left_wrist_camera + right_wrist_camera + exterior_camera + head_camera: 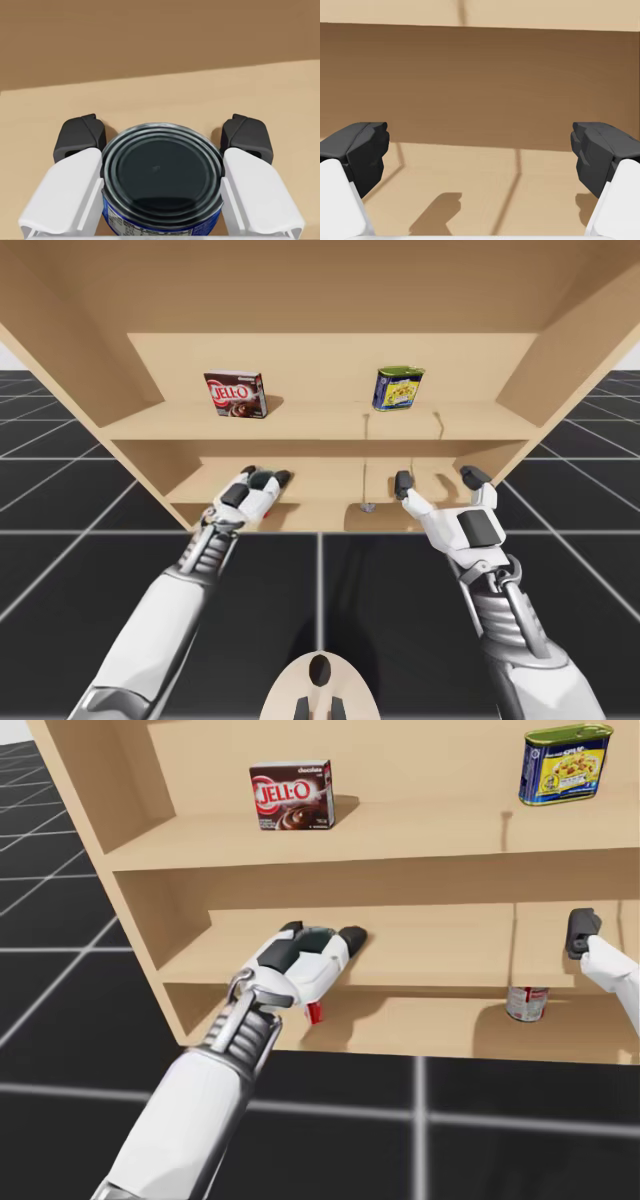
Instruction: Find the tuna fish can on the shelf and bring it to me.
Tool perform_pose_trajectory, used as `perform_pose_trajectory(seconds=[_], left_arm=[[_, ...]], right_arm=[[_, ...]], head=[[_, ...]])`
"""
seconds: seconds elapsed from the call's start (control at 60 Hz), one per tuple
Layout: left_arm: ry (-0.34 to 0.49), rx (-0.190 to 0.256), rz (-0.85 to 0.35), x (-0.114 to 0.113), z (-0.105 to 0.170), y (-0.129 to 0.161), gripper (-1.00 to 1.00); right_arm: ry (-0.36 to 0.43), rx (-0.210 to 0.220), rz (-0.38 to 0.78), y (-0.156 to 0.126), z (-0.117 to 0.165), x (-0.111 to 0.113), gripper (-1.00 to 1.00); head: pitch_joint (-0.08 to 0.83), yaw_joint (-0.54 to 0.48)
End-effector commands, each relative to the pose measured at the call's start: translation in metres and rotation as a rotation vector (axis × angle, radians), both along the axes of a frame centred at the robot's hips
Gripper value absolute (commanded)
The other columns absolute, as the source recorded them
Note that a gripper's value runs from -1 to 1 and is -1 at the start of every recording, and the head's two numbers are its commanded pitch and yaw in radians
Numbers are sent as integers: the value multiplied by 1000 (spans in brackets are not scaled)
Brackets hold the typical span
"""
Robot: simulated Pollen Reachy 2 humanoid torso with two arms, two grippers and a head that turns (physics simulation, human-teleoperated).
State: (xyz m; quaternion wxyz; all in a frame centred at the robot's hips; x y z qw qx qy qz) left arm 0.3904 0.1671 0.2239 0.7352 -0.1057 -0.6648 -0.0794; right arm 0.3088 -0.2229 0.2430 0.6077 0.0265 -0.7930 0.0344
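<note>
**Blue round can pinched in left pincer at the middle shelf board**

Blue round can [162, 172], dark ringed lid facing the wrist camera, gripped from both sides by the white fingers [67, 195] of the left pincer [163, 137]. Held at the left part of the shelf's [430, 830] middle board, wooden back wall beyond. Resting on the board or lifted off it: cannot tell.

Right pincer [480, 155] spread wide, nothing between its fingers, facing the right part of the same board, well apart from the left one.

On the top board: brown box [291, 794] at left, and blue and yellow can with a green lid [565, 763] at right, both upright. On the lowest board, below the right pincer: red and white can [526, 1003].
</note>
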Motion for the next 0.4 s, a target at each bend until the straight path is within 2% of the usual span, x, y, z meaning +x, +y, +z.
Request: perform_pose_trajectory(seconds=[0.017, 0.15, 0.4], left_arm=[[-43, -41, -43, -19, 17, -18, 1000], [-121, -13, -56, -42, 43, -16, 1000], [-120, 78, -42, -97, 54, -14, 1000]], right_arm=[[-3, 16, -1, 2, 0, -1, -1000], [-8, 20, -1, 2, 1, -1, -1000], [-15, 19, -2, 2, 1, -2, -1000]], head=[[493, 213], [495, 215], [492, 214]])
